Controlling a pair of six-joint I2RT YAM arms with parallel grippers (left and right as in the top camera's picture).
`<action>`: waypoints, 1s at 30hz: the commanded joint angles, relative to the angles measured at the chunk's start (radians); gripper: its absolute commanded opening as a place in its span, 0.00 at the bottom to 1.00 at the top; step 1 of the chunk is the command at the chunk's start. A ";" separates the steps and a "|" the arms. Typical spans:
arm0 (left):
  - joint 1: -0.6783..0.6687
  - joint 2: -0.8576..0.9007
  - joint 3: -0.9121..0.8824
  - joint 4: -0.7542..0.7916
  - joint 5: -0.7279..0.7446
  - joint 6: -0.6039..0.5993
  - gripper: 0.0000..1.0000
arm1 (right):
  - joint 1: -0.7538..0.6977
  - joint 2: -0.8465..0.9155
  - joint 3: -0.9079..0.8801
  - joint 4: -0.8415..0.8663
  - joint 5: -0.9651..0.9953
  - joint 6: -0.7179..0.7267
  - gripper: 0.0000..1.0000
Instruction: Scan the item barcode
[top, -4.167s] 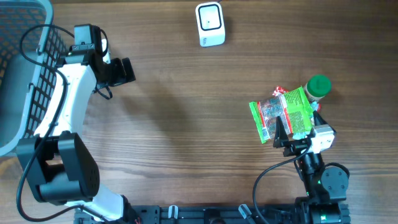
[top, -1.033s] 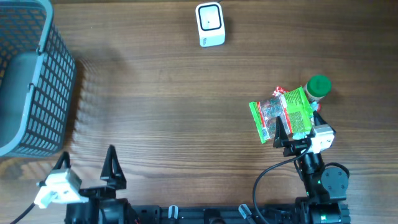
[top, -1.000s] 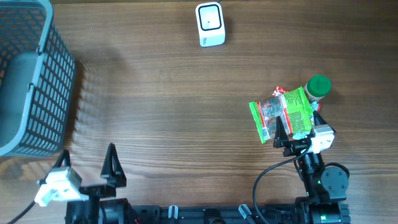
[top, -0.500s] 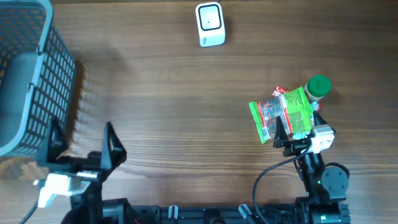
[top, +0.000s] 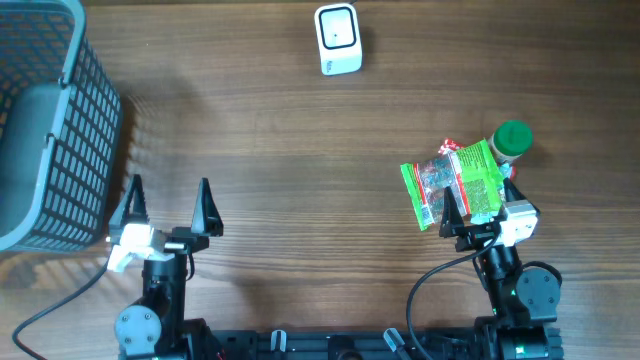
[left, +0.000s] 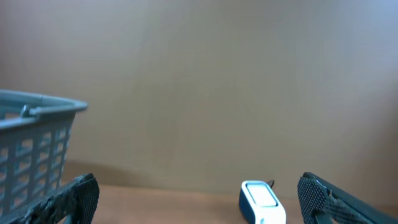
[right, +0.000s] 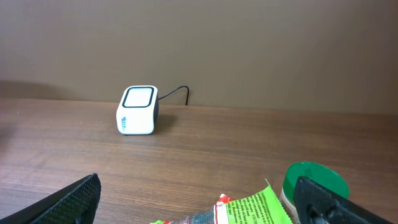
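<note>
Wooden table (top: 300, 150); green packet (top: 455, 182) flat, long axis roughly left-right; left hand (top: 168, 186), right hand (top: 478, 192) both wide.

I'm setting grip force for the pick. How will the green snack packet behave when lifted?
The packet looks like thin, crinkled film, so it is probably floppy and light, and it may sag if pinched at one edge. Its shiny surface could be slippery. Lying flat, it seems unlikely to roll.

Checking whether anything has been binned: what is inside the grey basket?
From overhead, the basket shows only its own grey floor and mesh walls, and no item shows inside. Its left part is cut off by the picture's edge, so that corner cannot be checked.
</note>
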 joint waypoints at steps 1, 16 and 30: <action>0.004 -0.009 -0.013 -0.079 -0.040 -0.002 1.00 | -0.007 -0.011 -0.001 0.004 -0.009 -0.003 1.00; 0.004 -0.009 -0.036 -0.380 -0.071 -0.002 1.00 | -0.007 -0.011 -0.001 0.004 -0.009 -0.004 1.00; 0.004 -0.009 -0.036 -0.380 -0.103 0.031 1.00 | -0.007 -0.011 -0.001 0.004 -0.009 -0.003 1.00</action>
